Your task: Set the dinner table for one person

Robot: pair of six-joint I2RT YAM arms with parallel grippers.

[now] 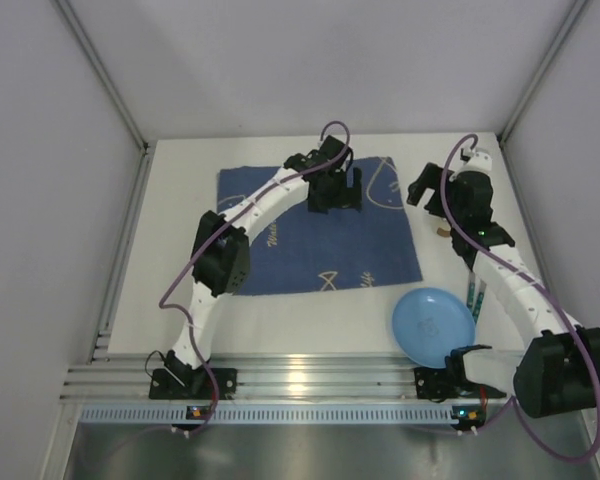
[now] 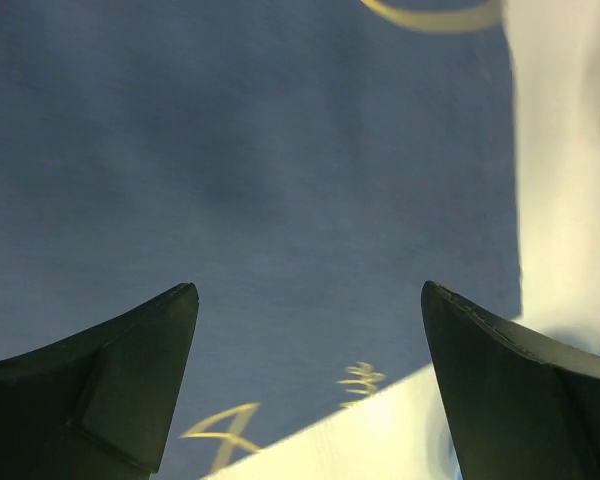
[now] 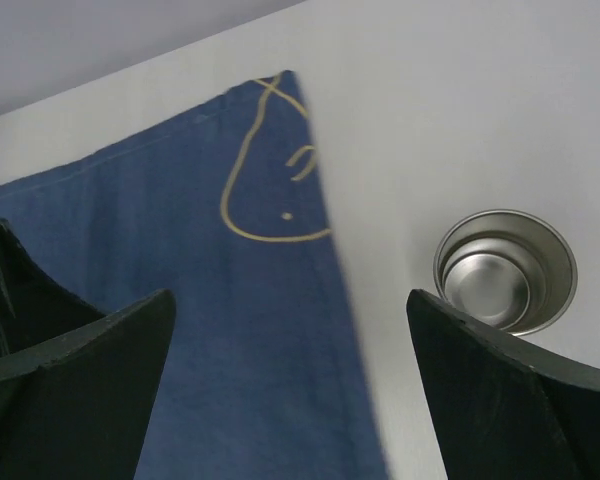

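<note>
1. Left gripper (image 2: 308, 290): jaws spread wide, nothing between them, blue fish-patterned mat (image 2: 230, 150) right beneath
2. Right gripper (image 3: 290, 297): jaws wide too, empty; mat edge below, steel cup (image 3: 505, 270) beside the right finger (image 3: 500, 400)
3. White dinner table (image 3: 430, 100) lies under everything; blue plate (image 1: 433, 325) well behind the right jaws

Two black fingers (image 3: 80, 380) stand wide apart with nothing between them. Beneath, a blue mat (image 3: 180, 260) with gold markings lies on the white desk (image 3: 430, 120). A steel cup (image 3: 505, 270) stands on the desk, near the mat's right edge.
</note>
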